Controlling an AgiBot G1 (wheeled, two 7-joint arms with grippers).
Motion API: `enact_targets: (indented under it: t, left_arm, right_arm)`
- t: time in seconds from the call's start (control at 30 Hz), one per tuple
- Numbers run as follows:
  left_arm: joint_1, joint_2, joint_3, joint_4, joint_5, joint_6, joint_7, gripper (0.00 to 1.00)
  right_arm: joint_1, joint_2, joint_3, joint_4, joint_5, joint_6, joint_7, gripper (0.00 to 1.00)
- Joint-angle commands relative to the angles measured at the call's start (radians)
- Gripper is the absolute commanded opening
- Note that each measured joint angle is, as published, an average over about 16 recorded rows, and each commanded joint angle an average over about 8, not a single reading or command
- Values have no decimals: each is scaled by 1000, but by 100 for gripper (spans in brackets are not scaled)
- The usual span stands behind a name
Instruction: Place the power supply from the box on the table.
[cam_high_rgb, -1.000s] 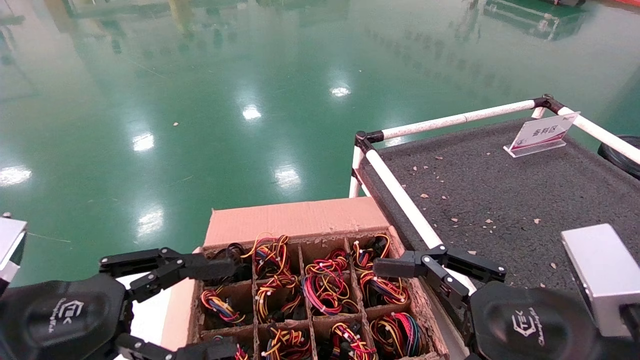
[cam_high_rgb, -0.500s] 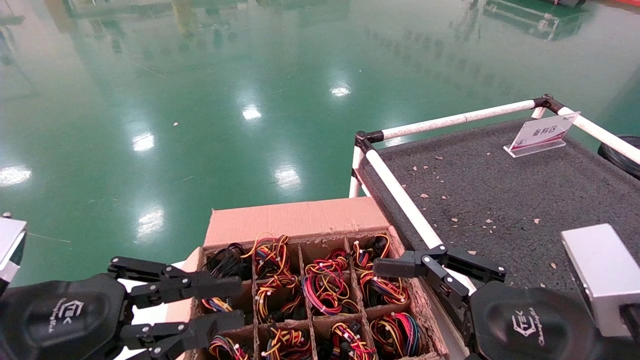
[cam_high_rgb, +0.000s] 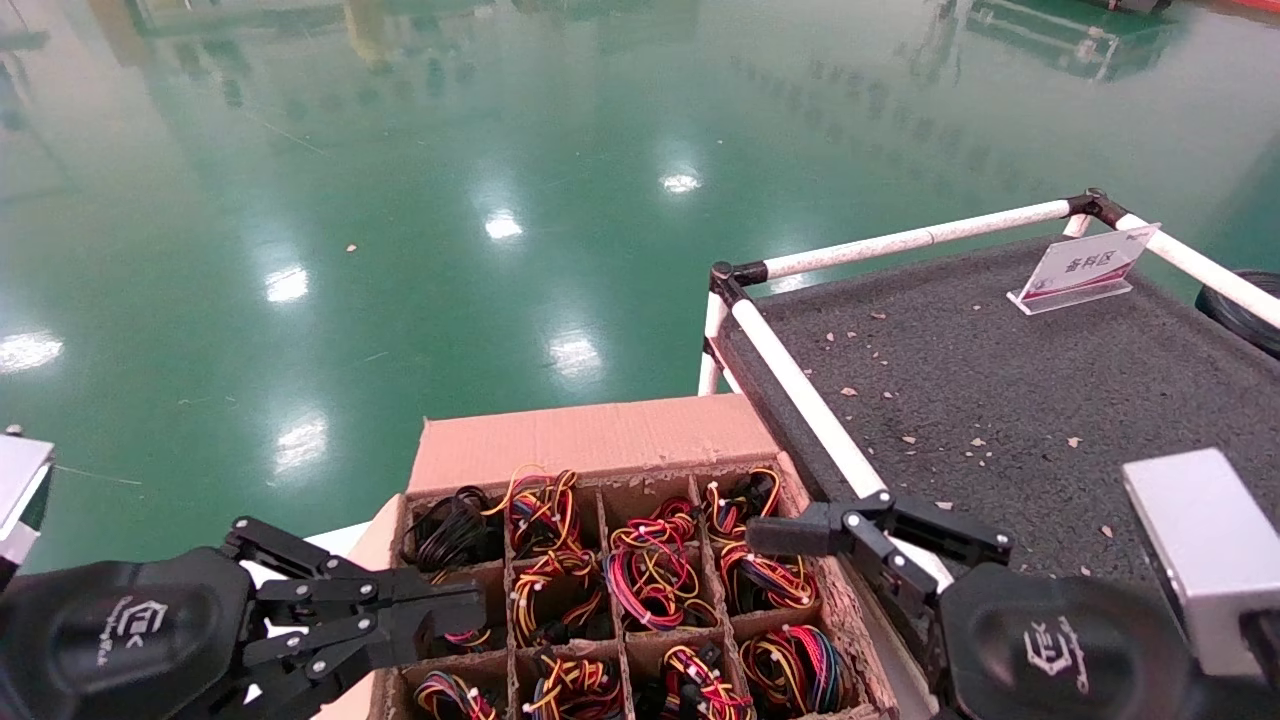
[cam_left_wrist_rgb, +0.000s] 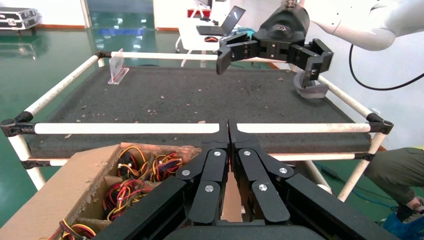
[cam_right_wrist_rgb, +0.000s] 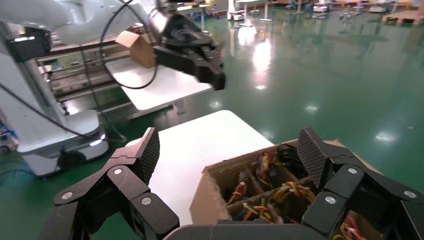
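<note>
The brown box (cam_high_rgb: 590, 440) stands at the bottom middle of the head view, its cardboard grid full of red, yellow and black wire bundles (cam_high_rgb: 650, 575). The power supply bodies are hidden beneath those wires. My left gripper (cam_high_rgb: 470, 612) hovers over the box's left column; its fingertips (cam_left_wrist_rgb: 228, 131) are shut together with nothing between them. My right gripper (cam_right_wrist_rgb: 231, 150) is wide open and empty at the box's right edge, beside the table rail, with one finger (cam_high_rgb: 790, 532) over the right-hand cells. The dark grey table (cam_high_rgb: 1000, 380) lies to the right.
White pipe rails (cam_high_rgb: 800, 400) frame the table, and a slanted sign card (cam_high_rgb: 1085, 268) stands at its far side. A grey roll (cam_left_wrist_rgb: 310, 90) lies near one table edge. A white surface (cam_right_wrist_rgb: 200, 145) sits left of the box. Glossy green floor (cam_high_rgb: 400, 200) lies beyond.
My left gripper has gone from wide open to shut and has stayed almost in place over the box. The right gripper has not moved.
</note>
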Motion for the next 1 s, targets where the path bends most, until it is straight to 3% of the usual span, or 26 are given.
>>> enact_targets:
  t: [0.03, 0.07, 0.53, 0.6, 0.8, 0.87, 1.0]
  left_arm:
    - [0, 0, 0, 0, 0, 0, 0, 94]
    - [0, 0, 0, 0, 0, 0, 0, 100]
    - [0, 0, 0, 0, 0, 0, 0, 100]
    - [0, 0, 0, 0, 0, 0, 0, 100]
    - [0, 0, 0, 0, 0, 0, 0, 100]
    - [0, 0, 0, 0, 0, 0, 0, 100]
    - [0, 0, 0, 0, 0, 0, 0, 100]
  right_arm:
    - [-1, -2, -4, -5, -11, 9, 1, 100]
    - [-4, -2, -10, -5, -27, 23, 5, 100]
    - [-53, 28, -85, 55, -263, 202, 86, 98]
    - [-55, 26, -96, 60, -288, 213, 93, 84]
    - [-55, 2, -127, 68, -337, 231, 121, 13]
    - [-51, -11, -138, 70, -352, 235, 132, 2]
    - [-40, -39, -161, 73, -387, 249, 154, 0]
